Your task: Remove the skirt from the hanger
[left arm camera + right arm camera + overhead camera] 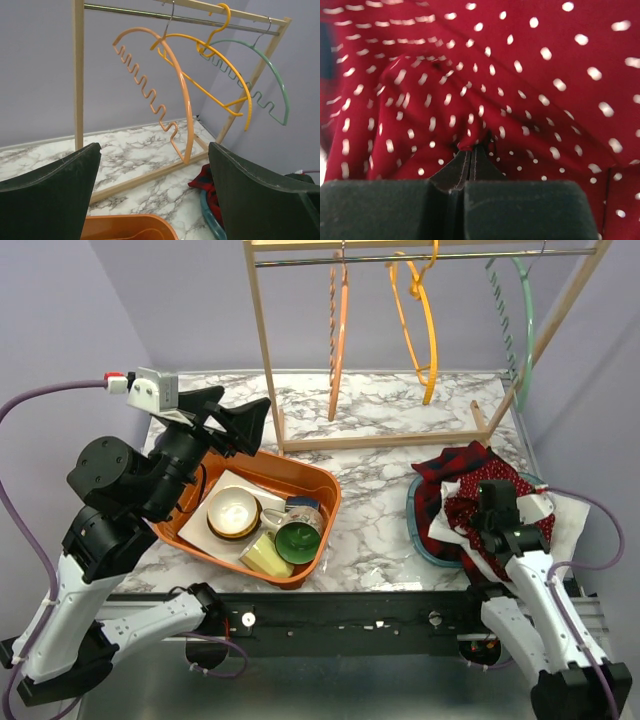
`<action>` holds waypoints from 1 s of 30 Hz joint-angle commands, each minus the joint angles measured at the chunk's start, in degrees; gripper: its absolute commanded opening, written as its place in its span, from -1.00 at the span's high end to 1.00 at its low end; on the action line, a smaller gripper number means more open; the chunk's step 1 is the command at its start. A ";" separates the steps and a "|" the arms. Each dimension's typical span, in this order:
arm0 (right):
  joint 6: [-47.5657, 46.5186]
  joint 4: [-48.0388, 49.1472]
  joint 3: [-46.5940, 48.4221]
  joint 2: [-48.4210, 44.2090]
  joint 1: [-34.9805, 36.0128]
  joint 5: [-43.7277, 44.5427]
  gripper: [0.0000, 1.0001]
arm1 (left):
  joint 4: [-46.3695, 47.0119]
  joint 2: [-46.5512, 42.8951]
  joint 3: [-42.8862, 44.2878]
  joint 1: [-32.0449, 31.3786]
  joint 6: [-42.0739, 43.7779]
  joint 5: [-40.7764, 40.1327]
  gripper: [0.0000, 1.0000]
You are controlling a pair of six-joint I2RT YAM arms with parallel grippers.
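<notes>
The skirt (466,502), red with white dots, lies bunched in a teal basket (420,537) at the right, off every hanger. My right gripper (497,504) presses down into it. In the right wrist view its jaws (471,149) are shut, with a small pucker of the skirt (485,65) pinched at their tips. Three bare hangers hang on the rack: orange (340,330), yellow (425,335) and green (521,320). My left gripper (235,410) is held open and empty above the orange bin, facing the rack. Through its jaws (154,150) I see the orange hanger (186,105).
A wooden garment rack (265,350) stands at the back of the marble table. An orange bin (325,490) at the left holds bowls, cups and a jar. The basket also holds a dark plaid cloth (447,466) and a white cloth (562,512).
</notes>
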 commanded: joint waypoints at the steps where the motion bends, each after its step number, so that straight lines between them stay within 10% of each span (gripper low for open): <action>1: 8.73 10.70 -10.26 8.34 -9.14 -25.35 0.99 | 1.29 -1.00 -0.19 0.26 -0.17 -1.59 -0.98; 12: 6.20 15.74 -8.60 22.53 -10.81 -25.72 0.96 | 1.55 -4.08 -1.86 0.17 1.50 -5.72 -0.98; 16: 6.47 8.36 -3.97 22.01 -11.08 -20.73 0.62 | 1.20 -4.87 -1.42 0.26 1.50 -5.81 -0.98; 20: 3.84 -1.48 5.24 16.04 -11.17 -13.86 -0.16 | 0.68 -5.31 -1.42 0.26 1.59 -5.55 -0.98; 30: -3.20 -14.16 25.67 13.92 -11.34 -7.00 -0.52 | 1.03 -6.89 -2.82 0.17 1.24 -5.29 -0.98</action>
